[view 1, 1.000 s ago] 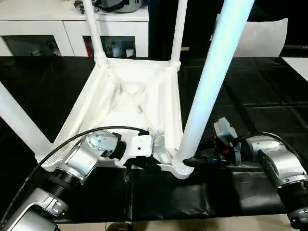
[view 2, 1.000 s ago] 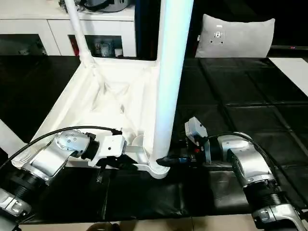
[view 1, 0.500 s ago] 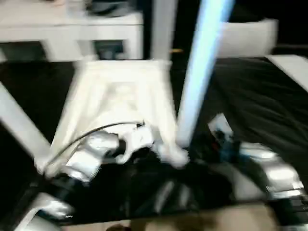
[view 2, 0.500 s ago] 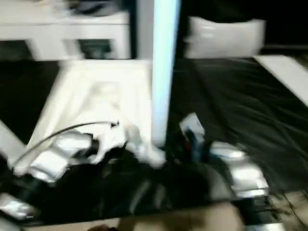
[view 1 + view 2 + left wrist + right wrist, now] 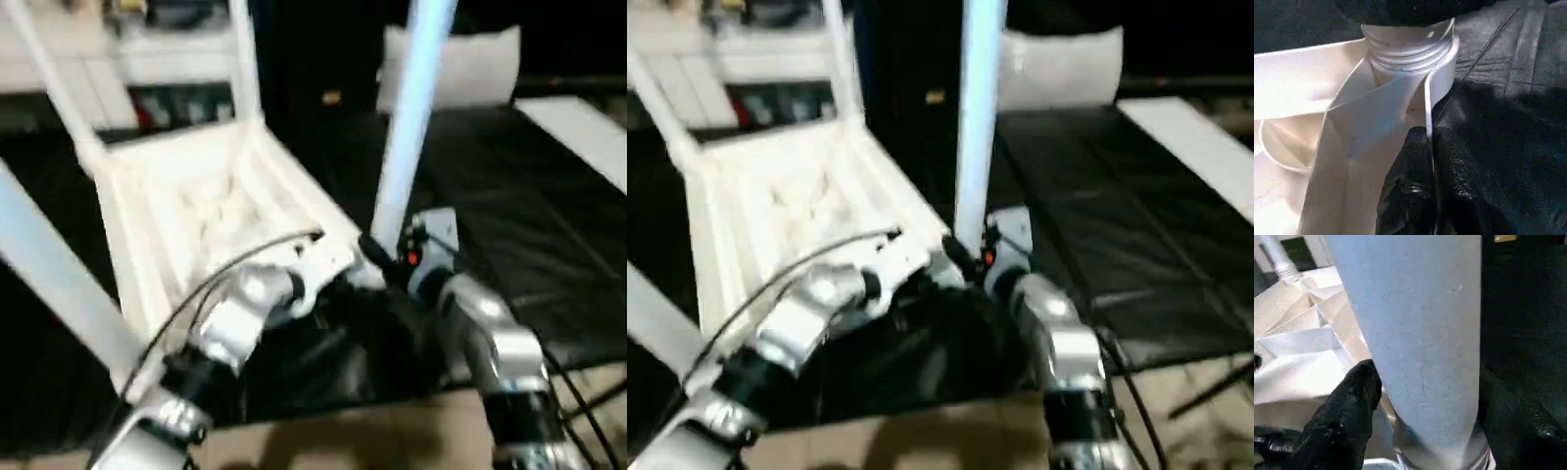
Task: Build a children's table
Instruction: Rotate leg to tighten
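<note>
The children's table lies upside down, its ribbed white top (image 5: 196, 196) on the black surface. Four white legs stand in its corner sockets, two at the back (image 5: 240, 59), one at the near left (image 5: 59, 284) and one at the near right (image 5: 407, 127). My left gripper (image 5: 1427, 139) is shut on the thin rim of the top, right by the near-right socket (image 5: 1410, 54). My right gripper (image 5: 1425, 396) is open, with a black finger (image 5: 1347, 421) on each side of the near-right leg (image 5: 1415, 333), low by its threaded base.
A white cabinet (image 5: 147, 59) runs along the back and a grey pillow (image 5: 460, 64) lies behind the near-right leg. A white board (image 5: 578, 127) sits at the right edge of the black surface (image 5: 549, 215). Pale floor shows at the front edge.
The head camera has swung, so the whole picture has shifted and tilted. Both grippers stay at the top's near-right corner, the left on the rim and the right at the leg's base.
</note>
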